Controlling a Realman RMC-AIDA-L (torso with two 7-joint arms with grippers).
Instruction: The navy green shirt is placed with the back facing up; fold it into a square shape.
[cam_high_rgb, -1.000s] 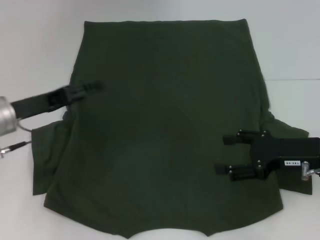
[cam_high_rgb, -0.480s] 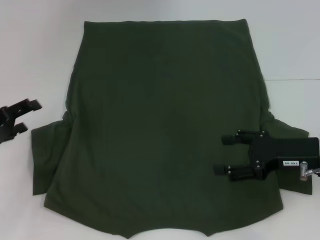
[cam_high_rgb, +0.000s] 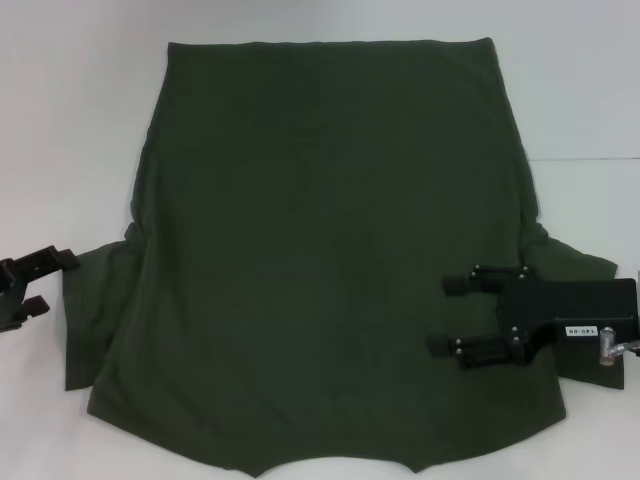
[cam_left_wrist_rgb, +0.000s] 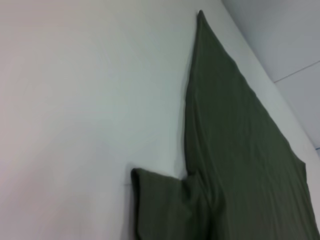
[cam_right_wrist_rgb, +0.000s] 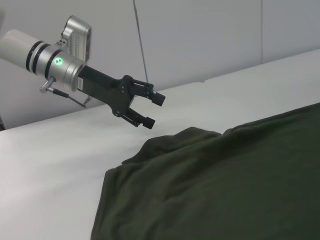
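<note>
The navy green shirt (cam_high_rgb: 330, 250) lies spread flat on the white table (cam_high_rgb: 70, 100), plain side up, with its hem at the far side and its collar at the near edge. My left gripper (cam_high_rgb: 55, 280) hovers open just off the left sleeve (cam_high_rgb: 95, 310), holding nothing. In the right wrist view the same left gripper (cam_right_wrist_rgb: 152, 109) hangs above bare table beside the sleeve (cam_right_wrist_rgb: 170, 145). My right gripper (cam_high_rgb: 442, 315) stands open over the shirt's right side, next to the right sleeve (cam_high_rgb: 585, 270). The left wrist view shows the shirt's (cam_left_wrist_rgb: 235, 150) side edge and the left sleeve (cam_left_wrist_rgb: 160, 205).
White table surface surrounds the shirt on the left, the right and the far side. A seam in the tabletop (cam_high_rgb: 590, 160) runs out to the right of the shirt. A wall (cam_right_wrist_rgb: 200, 35) stands behind the table in the right wrist view.
My left gripper has pulled back from over the shirt's left edge, moving outward and nearer, and is now beside the left sleeve. The right gripper has barely moved.
</note>
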